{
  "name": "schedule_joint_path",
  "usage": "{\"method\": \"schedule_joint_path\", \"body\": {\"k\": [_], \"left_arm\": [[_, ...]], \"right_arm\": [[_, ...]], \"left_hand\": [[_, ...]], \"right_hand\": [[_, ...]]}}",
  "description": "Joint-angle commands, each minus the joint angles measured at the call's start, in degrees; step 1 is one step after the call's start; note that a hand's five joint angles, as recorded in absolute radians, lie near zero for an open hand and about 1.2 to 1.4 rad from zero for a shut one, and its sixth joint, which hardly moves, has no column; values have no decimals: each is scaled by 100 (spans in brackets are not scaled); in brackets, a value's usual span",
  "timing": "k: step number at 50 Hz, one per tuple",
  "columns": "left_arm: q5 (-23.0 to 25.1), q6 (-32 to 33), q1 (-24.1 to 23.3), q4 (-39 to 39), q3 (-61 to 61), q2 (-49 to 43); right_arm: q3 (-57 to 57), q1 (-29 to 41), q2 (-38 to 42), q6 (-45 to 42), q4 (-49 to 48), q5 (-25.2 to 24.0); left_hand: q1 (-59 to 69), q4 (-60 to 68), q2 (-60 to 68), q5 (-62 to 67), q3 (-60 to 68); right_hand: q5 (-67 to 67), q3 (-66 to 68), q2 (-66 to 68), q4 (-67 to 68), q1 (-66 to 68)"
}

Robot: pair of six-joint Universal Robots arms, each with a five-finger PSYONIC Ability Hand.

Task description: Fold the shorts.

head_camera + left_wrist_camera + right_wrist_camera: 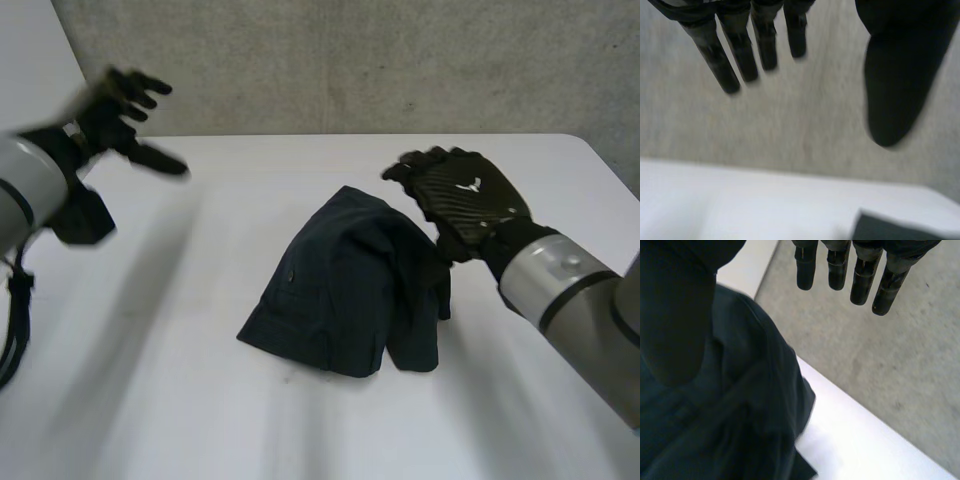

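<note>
Although the shorts [345,290] lay doubled over in a loose, humped bundle near the middle of the white table [150,400], the fold looked only partly made. One flap sagged untidily on the side nearest the right arm and the edges did not line up, so I judged that flattening, and perhaps one more fold, was left to do. The left hand [118,108] hung well clear of the cloth, off to its side, its fingers [740,55] straight and spread, grasping nothing. The right hand [465,195] hovered just over the bundle's edge, its fingers [860,277] likewise straight and released, thumb apart. The shorts rested directly on the tabletop, not inside any bin or tray.
</note>
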Motion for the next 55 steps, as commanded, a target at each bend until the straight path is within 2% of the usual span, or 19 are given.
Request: {"method": "schedule_joint_path", "body": {"k": [1, 5, 7, 11, 15, 21, 27, 45, 49, 52, 53, 55], "left_arm": [[-39, 662, -709, -188, -1165, -301], [-57, 1093, -1271, 206, -1544, -749], [-100, 1251, -1491, 679, -1710, -916], [-284, 1375, -1606, 1252, -2053, -1013], [-575, 1585, -1676, 1456, -2160, -1215], [-1023, 2139, -2037, 1587, -2107, -1505], [-1357, 2570, -2063, 1983, -2107, -1611], [-1392, 2728, -2090, 2097, -1457, -2349], [-1401, 2965, -2099, 2141, -1386, -2472], [-1419, 3150, -2099, 2168, -1290, -2560], [-1471, 3203, -2090, 2203, -1220, -2621], [-1611, 3221, -2090, 2247, -1149, -2639]], "right_arm": [[542, -510, -314, -4, -104, -121], [981, -861, -420, -22, -428, -402], [1140, -932, -473, -66, -517, -517], [1448, -1099, -517, -198, -667, -702], [1650, -1161, -508, -277, -781, -711], [1782, -1117, -464, -294, -878, -719], [1817, -1099, -438, -303, -887, -719], [1896, -1090, -446, -303, -948, -711], [1914, -1090, -446, -303, -957, -711], [1914, -1090, -446, -303, -957, -702], [1923, -1090, -446, -312, -957, -702], [1931, -1090, -446, -303, -966, -702]], "left_hand": [[-202, -661, -623, -676, -727], [17, -442, -404, -457, -508], [84, -375, -337, -390, -441], [436, -23, 15, -38, -89], [891, 432, 470, 418, 366], [1160, 702, 740, 687, 636], [1278, 820, 858, 805, 754], [1665, 1206, 1244, 1191, 1140], [2404, 1945, 1983, 1930, 1879], [3947, 3488, 3526, 3474, 3423], [5435, 4976, 5014, 4962, 4911], [6438, 5979, 6017, 5964, 5913]], "right_hand": [[-423, -210, -279, -365, -189], [-423, -210, -279, -365, -189], [-423, -210, -279, -365, -189], [-423, -210, -279, -365, -189], [-423, -210, -279, -365, -189], [-423, -210, -279, -365, -189], [-423, -210, -279, -365, -189], [-423, -210, -279, -365, -189], [-423, -210, -279, -365, -189], [-423, -210, -279, -365, -189], [-423, -210, -279, -365, -189], [-423, -210, -279, -365, -189]]}}
